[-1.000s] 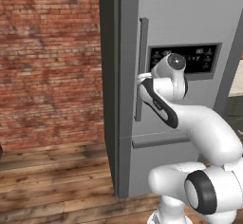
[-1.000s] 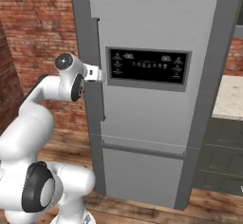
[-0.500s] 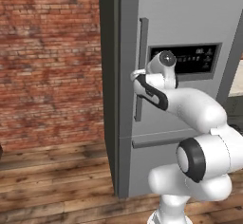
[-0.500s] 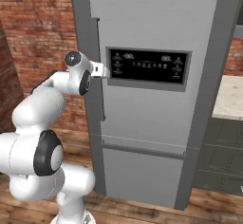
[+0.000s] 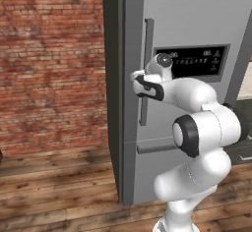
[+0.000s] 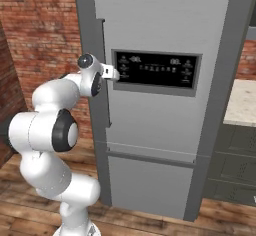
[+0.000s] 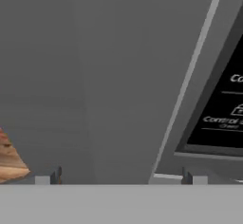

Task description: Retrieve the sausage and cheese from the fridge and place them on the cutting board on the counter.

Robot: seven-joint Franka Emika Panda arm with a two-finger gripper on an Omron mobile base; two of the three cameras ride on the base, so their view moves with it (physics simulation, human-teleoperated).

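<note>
The tall grey fridge (image 5: 192, 24) stands with its door shut, so the sausage and the cheese are hidden behind it. My gripper (image 5: 135, 76) is up against the long vertical handle (image 5: 146, 71), level with the black dispenser panel (image 6: 156, 70). From the right, the gripper (image 6: 114, 72) reaches the handle (image 6: 105, 80) from the left. In the hand view my gripper (image 7: 121, 176) is open, its fingertips (image 7: 56, 175) wide apart, facing the grey door (image 7: 95, 76) with a pale diagonal edge and the panel (image 7: 223, 109). The cutting board is out of view.
A red brick wall (image 5: 49, 64) runs to the left of the fridge above a wooden plank floor (image 5: 59, 187). A strip of beige counter (image 6: 245, 105) with dark grey drawers (image 6: 235, 165) shows to the right of the fridge.
The arm has folded up, its elbow rising closer to the fridge door. The hand has moved forward to the handle. The jaws stay wide.
</note>
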